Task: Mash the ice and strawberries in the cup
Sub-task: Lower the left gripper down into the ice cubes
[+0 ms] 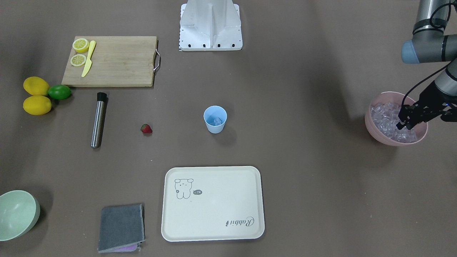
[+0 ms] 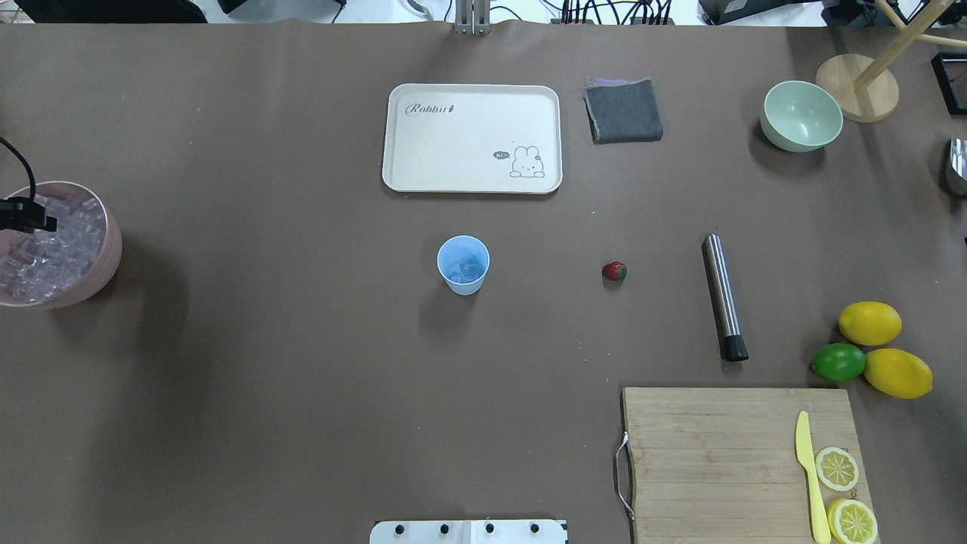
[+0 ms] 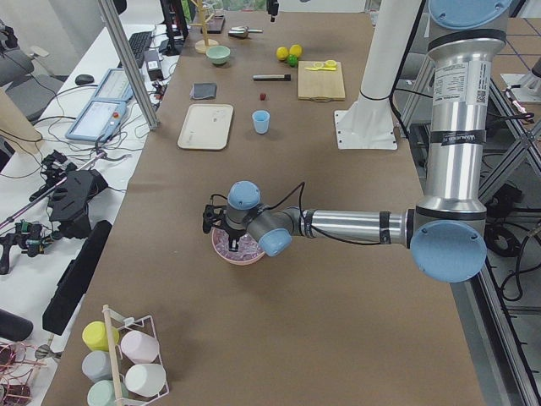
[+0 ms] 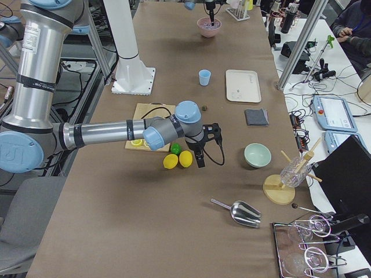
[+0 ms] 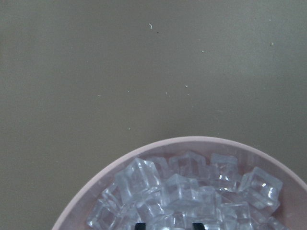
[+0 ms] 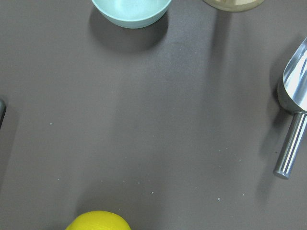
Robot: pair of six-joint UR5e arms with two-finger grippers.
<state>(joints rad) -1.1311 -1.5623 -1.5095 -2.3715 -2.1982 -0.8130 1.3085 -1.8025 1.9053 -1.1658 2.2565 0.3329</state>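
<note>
The left gripper's (image 1: 406,124) jaws stand apart with a narrow gap. In the left wrist view only the two dark fingertips (image 5: 139,225) show at the bottom edge, with ice beneath and between them; whether they pinch a cube I cannot tell. The gripper hangs over the pink bowl (image 2: 109,257) at the table's far left, tips down among the ice (image 2: 53,242) heaped there, which reads as fetching cubes for the cup.

Moving right, the cup (image 2: 462,284) stands upright and alone at the table's middle, probably so that either arm can reach it. A few clear cubes lie at its bottom, so I judge the ice step partly done. Right of it and well apart, the strawberry (image 2: 614,271) lies on the bare table, not yet in the cup. Further right a steel muddler (image 2: 722,291) lies on its side, untouched, likely set out for the mashing.

Furthest right, the right gripper (image 4: 200,157) hangs just beside the lemons (image 4: 171,161), tips toward the table. It shows only in the side views, its jaws wide open. It seems parked on the strawberry's side of the table, awaiting its turn.
</note>
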